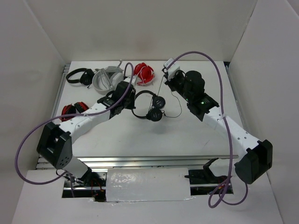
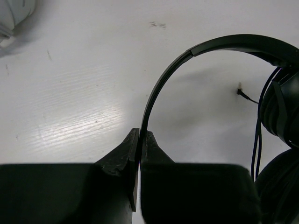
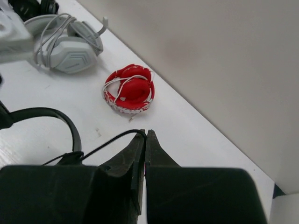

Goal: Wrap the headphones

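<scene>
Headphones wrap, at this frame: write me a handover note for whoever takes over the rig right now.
Left pincer: shut on the headband of the headphones.
Right pincer: shut on the cable, up near the back of the table.
Headphones: mid-table, earcups side by side. They are lifted.
Done: both grips taken.
Left: only some of the cable is wound around the headphones, and slack loops loose to the right of the earcups. Wind it on, then release.
</scene>
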